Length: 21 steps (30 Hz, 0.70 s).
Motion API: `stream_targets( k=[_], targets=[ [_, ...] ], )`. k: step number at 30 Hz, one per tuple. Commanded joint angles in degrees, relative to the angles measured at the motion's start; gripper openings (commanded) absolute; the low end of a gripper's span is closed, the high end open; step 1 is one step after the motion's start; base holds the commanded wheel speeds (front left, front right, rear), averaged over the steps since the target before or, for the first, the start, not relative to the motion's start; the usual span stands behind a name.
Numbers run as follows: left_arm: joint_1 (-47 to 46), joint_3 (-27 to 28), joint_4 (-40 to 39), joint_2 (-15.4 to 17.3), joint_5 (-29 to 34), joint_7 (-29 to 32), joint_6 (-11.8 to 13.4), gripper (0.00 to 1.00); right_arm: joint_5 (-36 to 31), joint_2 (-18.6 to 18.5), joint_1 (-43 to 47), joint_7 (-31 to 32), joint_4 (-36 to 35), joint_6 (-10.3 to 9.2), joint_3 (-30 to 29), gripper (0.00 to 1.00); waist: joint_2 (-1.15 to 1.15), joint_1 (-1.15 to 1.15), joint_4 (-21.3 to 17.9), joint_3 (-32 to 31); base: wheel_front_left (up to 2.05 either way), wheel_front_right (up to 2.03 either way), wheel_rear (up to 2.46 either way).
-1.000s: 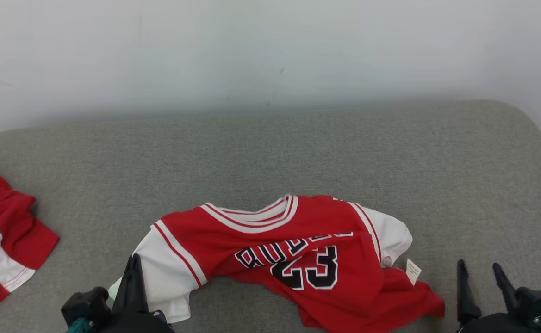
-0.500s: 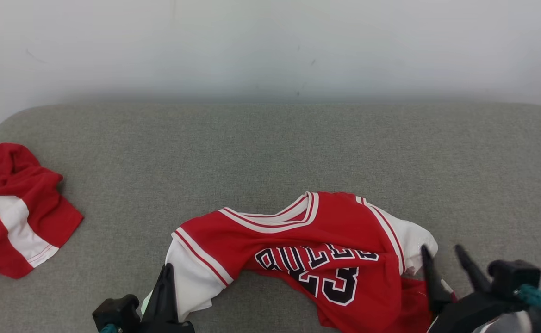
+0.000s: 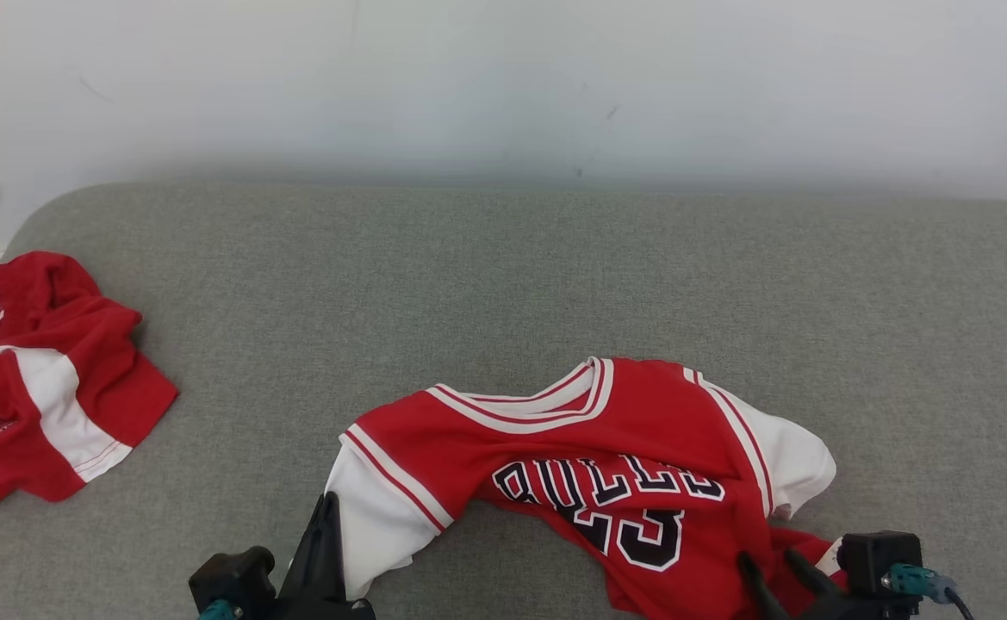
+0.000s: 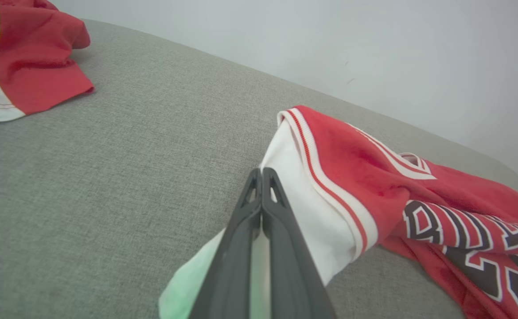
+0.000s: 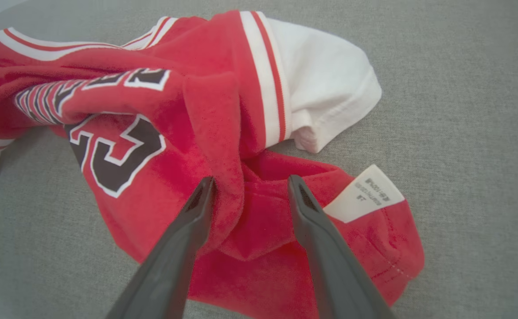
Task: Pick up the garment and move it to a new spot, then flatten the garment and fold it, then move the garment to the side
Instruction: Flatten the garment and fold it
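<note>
The garment (image 3: 606, 430) is a red jersey with white sleeves and black lettering, lying crumpled on the grey cushion (image 3: 503, 284). My left gripper (image 3: 328, 504) is at the lower left, shut on the white sleeve (image 4: 303, 195), and cloth shows between its fingers (image 4: 241, 239). My right gripper (image 3: 766, 561) is at the garment's lower right part. It is open, and in the right wrist view (image 5: 251, 179) its jaws stand either side of a raised red fold (image 5: 232, 177) near the hem. A white label (image 5: 365, 192) lies just right of it.
A second red-and-white garment (image 3: 46, 379) lies bunched at the cushion's far left (image 4: 19, 57). A pale wall (image 3: 503, 77) rises behind the cushion. Bare grey cushion stretches behind and to the right of the jersey.
The head camera has shifted. My right gripper has moved in from the bare cushion onto the jersey's lower right part and now straddles a fold. The left gripper still holds the sleeve.
</note>
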Motion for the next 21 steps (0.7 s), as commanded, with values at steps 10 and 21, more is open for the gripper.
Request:
stream_targets(
  k=[10, 21],
  targets=[
    [-0.88, -0.83, 0.82, -0.49, 0.33, -0.35, -0.81, 0.00, -1.17, -0.02, -3.18, -2.61, 5.50, -0.12, -0.35, 0.00, 0.00, 0.00, 2.86, -0.72, 0.00, 0.00, 0.00],
    [-2.49, -0.06, -7.56, -1.75, -1.48, -0.38, -4.42, 0.00, -6.78, -5.99, -14.28, -7.25, -2.09, -0.12, -8.69, 0.00, 0.00, 0.00, 4.07, -0.91, 0.00, 0.00, 0.00]
  ],
)
